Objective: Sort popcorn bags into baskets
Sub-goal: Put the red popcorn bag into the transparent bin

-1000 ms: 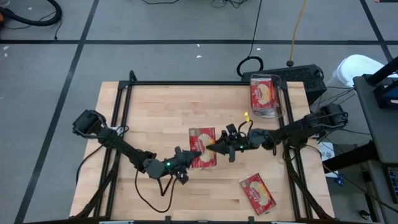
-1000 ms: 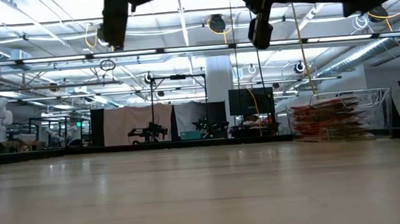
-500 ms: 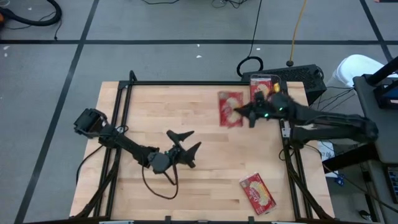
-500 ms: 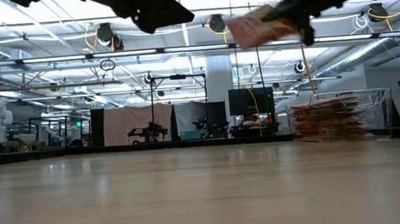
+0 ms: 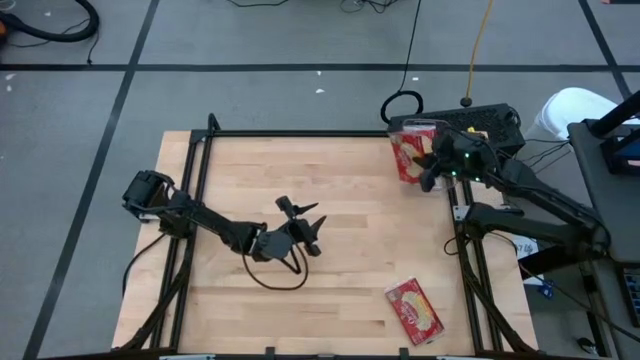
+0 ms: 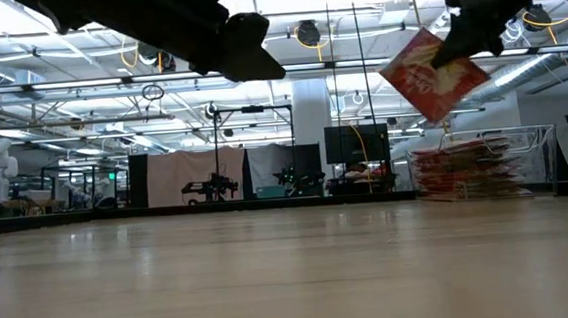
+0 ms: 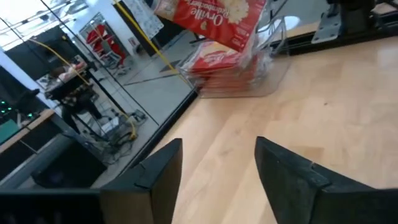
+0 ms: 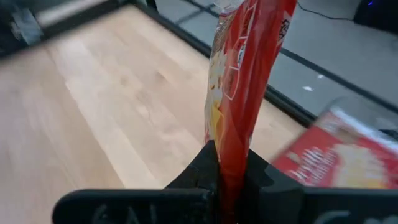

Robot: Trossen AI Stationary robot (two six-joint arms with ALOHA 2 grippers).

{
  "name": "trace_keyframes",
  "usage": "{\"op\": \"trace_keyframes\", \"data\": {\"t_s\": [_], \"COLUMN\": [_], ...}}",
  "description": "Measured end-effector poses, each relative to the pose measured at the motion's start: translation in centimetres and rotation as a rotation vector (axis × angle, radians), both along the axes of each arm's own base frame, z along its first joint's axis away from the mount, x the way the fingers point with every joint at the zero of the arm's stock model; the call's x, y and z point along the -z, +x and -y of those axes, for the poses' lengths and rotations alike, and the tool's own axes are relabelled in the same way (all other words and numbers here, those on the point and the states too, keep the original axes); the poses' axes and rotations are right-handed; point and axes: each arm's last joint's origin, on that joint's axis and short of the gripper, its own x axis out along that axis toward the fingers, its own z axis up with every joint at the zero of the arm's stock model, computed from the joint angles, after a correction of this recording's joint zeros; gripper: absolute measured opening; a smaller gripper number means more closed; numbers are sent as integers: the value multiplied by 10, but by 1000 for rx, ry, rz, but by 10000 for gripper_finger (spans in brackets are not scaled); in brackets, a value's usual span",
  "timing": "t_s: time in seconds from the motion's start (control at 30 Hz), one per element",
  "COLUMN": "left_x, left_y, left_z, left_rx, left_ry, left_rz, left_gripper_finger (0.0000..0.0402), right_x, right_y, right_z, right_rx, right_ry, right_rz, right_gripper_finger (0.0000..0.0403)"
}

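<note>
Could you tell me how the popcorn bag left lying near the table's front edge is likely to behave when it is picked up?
The lone popcorn bag lies flat, so it probably needs an edge pinch. The bag in the right end effector hangs tilted from one edge without drooping, so this one is likely light and fairly stiff. Its glossy wrapper may be slippery.

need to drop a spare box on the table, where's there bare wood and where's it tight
Bare wood runs along the table's far edge and left side, and between the open left gripper and the loose popcorn bag by the near right corner. It is crowded at the far right corner: the right gripper holds a popcorn bag over the filled basket.
</note>
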Motion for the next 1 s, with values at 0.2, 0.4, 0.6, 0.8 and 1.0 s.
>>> {"op": "trace_keyframes", "data": {"t_s": [0.2, 0.4, 0.6, 0.8, 1.0], "left_x": [0, 0, 0, 0, 0], "left_y": [1, 2, 5, 7, 7], "left_z": [0, -5, -11, -19, -19], "left_rx": [24, 18, 52, 50, 49], "left_ry": [-16, -40, -78, -87, -102], "left_rz": [6, 22, 33, 33, 44], "left_gripper_finger": [177, 161, 159, 159, 159], "right_x": [-13, -14, -5, -7, -1], "right_y": [-10, -22, -28, -26, -22], "right_z": [-6, -8, -9, -8, -4], "right_rx": [-72, 53, 101, 162, 210], "right_ry": [-109, -153, -108, -72, -91], "right_rz": [-103, -219, -341, -257, -219], "right_gripper_finger": [10, 10, 11, 11, 10]}}
